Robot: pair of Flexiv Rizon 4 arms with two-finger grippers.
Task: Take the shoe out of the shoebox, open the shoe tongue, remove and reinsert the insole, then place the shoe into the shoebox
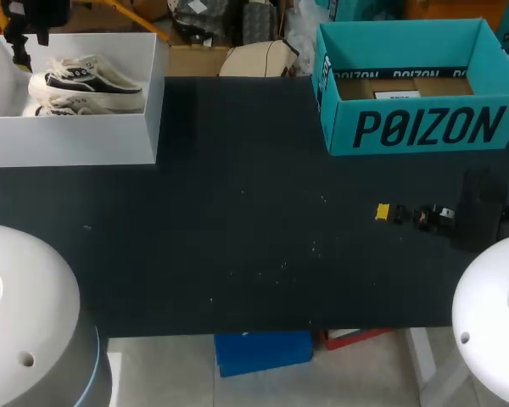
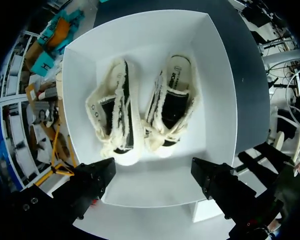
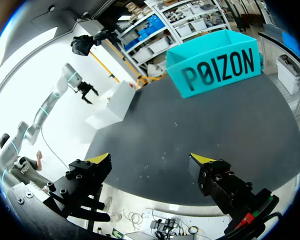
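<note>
A white shoebox (image 1: pixel 76 140) stands at the table's far left. In it lie two cream, fleece-lined shoes with dark uppers (image 1: pixel 89 85) (image 1: pixel 55 108). In the left wrist view both shoes (image 2: pixel 115 112) (image 2: pixel 172 102) lie side by side on the box floor (image 2: pixel 155 185), soles down. My left gripper (image 1: pixel 21 52) (image 2: pixel 152 177) hangs open above the box, apart from the shoes, with nothing between its fingers. My right gripper (image 1: pixel 386 212) (image 3: pixel 150 160) stands open high over the table's right side, holding nothing.
A teal open box (image 1: pixel 407 85) (image 3: pixel 215 65) with a cardboard floor stands at the far right. The dark tabletop (image 1: pixel 237 237) stretches between the two boxes. The white shoebox (image 3: pixel 115 102) shows far ahead of the right gripper.
</note>
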